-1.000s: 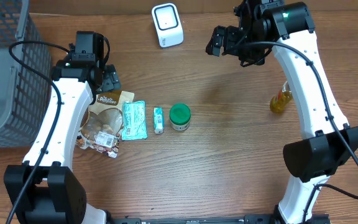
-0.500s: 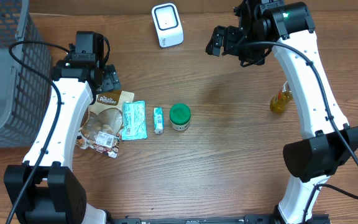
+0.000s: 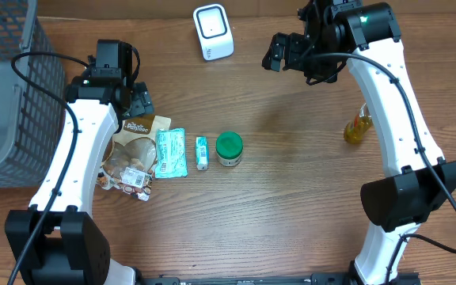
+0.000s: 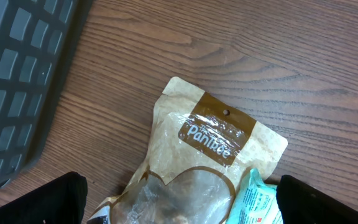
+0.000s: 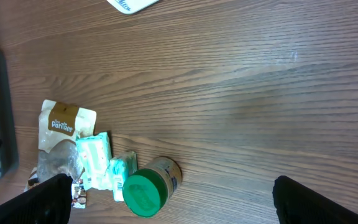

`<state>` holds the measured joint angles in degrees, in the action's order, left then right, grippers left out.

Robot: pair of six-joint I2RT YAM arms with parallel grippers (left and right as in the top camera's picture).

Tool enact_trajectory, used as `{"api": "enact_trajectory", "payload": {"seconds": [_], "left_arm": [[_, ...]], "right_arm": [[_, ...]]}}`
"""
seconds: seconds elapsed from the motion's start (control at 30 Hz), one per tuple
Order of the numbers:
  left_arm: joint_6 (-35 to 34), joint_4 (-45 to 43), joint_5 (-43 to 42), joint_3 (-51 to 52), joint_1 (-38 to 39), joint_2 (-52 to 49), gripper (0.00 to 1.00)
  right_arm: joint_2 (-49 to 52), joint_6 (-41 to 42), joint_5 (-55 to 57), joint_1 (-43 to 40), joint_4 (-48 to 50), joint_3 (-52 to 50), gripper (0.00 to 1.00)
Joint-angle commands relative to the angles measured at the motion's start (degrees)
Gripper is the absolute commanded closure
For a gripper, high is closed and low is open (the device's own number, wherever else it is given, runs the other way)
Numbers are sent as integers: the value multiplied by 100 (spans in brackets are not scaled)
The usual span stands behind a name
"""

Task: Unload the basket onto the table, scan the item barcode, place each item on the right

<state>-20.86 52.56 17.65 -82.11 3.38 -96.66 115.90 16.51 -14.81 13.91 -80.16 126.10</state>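
Observation:
Several items lie in a row left of centre: a brown Pantree pouch (image 3: 137, 138), a teal packet (image 3: 170, 152), a small teal box (image 3: 202, 152) and a green-lidded jar (image 3: 229, 148). The white scanner (image 3: 212, 32) stands at the back. My left gripper (image 3: 137, 101) hovers open over the pouch's top end; in the left wrist view the pouch (image 4: 210, 143) lies between its wide-spread fingers (image 4: 67, 199), untouched. My right gripper (image 3: 279, 51) hangs open and empty high at the back right of the scanner. From the right wrist the jar (image 5: 148, 186) stands upright far below.
A dark mesh basket (image 3: 6, 95) fills the left edge, close to my left arm and seen again in the left wrist view (image 4: 17, 81). A yellow bottle (image 3: 357, 127) stands at the right beside the right arm. Bare wood lies between the jar and the bottle.

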Motion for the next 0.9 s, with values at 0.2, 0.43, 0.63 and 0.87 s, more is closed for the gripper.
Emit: {"api": "enact_trajectory", "payload": {"seconds": [0.2,0.43,0.63,0.87], "left_arm": [[7,-11,76,-20,39,-57,0],[7,-9,74,-20,50,-57,0],[7,-9,74,-20,50,-57,0],[7,-9,74,-20,50,-57,0]], "right_arm": [[-81,20,-31,-11,24,63,0],[-81,20,-31,-15,26,63,0],[-81,22,-33,-15,63,63,0],[-81,20,-31,-15,127,61,0]]}}
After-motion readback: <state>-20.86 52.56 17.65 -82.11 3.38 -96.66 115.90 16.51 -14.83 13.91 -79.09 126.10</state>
